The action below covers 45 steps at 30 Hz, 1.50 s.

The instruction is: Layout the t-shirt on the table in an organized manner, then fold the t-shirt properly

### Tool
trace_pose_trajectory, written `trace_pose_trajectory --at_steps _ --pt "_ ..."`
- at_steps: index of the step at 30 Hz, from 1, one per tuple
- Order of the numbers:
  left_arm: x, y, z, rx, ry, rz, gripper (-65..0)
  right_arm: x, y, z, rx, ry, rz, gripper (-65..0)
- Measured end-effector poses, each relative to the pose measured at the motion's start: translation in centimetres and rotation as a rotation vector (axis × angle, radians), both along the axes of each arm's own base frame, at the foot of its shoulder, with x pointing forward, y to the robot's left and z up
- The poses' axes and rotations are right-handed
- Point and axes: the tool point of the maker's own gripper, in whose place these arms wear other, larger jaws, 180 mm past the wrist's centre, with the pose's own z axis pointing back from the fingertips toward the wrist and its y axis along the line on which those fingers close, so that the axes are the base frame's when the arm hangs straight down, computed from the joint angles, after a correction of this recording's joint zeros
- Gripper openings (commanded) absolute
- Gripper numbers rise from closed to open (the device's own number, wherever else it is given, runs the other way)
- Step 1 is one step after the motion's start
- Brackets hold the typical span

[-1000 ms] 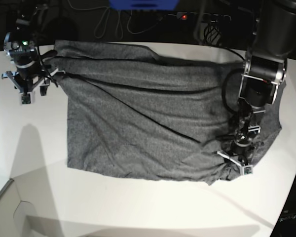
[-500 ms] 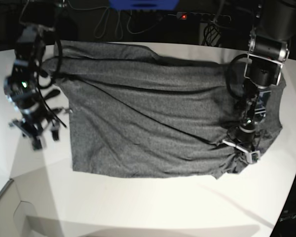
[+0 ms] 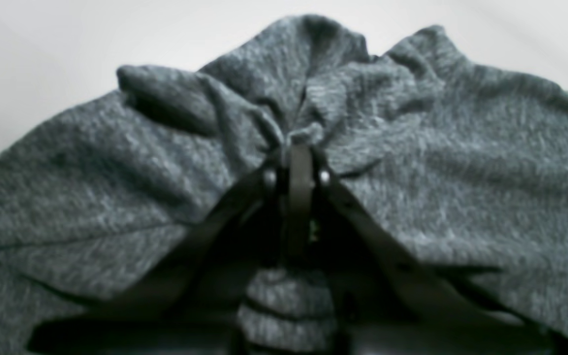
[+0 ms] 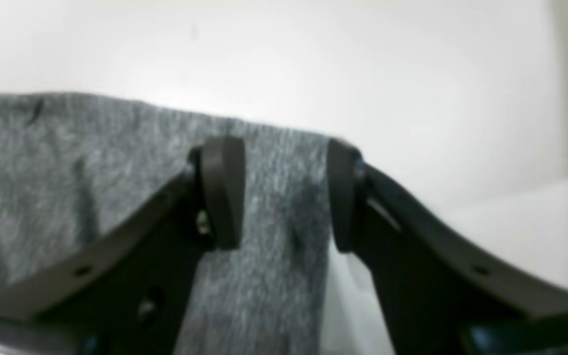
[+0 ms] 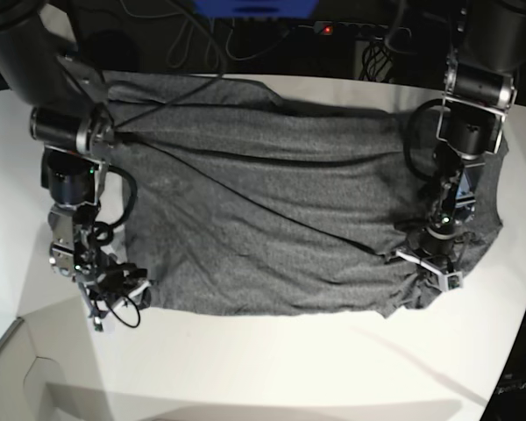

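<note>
Base view: the t-shirt (image 5: 272, 210) lies spread across the table (image 5: 272, 368), its far edge close to the table's back rim and its near hem a fairly straight line. Bare white tabletop runs wide in front of the hem and to the picture's left. The right gripper (image 5: 114, 294) sits at the hem's near corner on that left side. The left gripper (image 5: 430, 263) presses into bunched cloth near the opposite lower corner, with folds radiating from it.

Left wrist view: left gripper (image 3: 300, 148) jaws closed together, pinching a puckered ridge of t-shirt (image 3: 461, 162). White table (image 3: 42, 49) shows beyond the cloth's edge.

Right wrist view: right gripper (image 4: 284, 192) jaws stand apart, straddling the t-shirt (image 4: 67, 167) corner; the cloth's side edge runs just inside one finger. Whether the pads touch fabric is unclear. Open table (image 4: 412, 74) beyond.
</note>
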Motion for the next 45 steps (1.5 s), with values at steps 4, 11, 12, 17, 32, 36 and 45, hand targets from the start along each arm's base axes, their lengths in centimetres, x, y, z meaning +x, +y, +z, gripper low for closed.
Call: trace_pose_trajectory --at_steps 4,11,12,17,32,36,45 --pt "0.0 0.0 0.0 0.001 0.002 0.0 -64.8 -0.5 -2.2 -1.1 -0.016 -0.01 -0.082 -37.2" --pt "0.0 -0.1 -0.1 0.001 0.002 -0.002 -64.8 -0.9 -0.8 -1.8 0.01 -0.033 -0.087 -37.2" --pt "0.0 -0.1 0.0 0.001 0.002 -0.002 -64.8 -0.9 -0.3 -1.8 0.014 -0.035 -0.079 -37.2" --pt "0.0 -0.1 0.0 0.001 0.002 -0.002 -64.8 -0.8 1.5 -2.0 -0.026 -0.036 -0.006 -37.3" --pt "0.0 0.0 0.0 0.0 0.001 0.0 -64.8 -1.0 2.3 -1.9 -0.035 -0.022 0.017 -65.0" --pt "-0.1 -1.0 0.5 -0.008 0.007 -0.025 -64.8 -3.2 1.8 -1.0 -0.112 -0.049 0.044 -65.0" --pt "-0.5 -1.9 5.6 -0.108 -0.108 -0.017 -64.8 -8.4 4.6 9.8 -0.253 -0.32 0.184 -65.0"
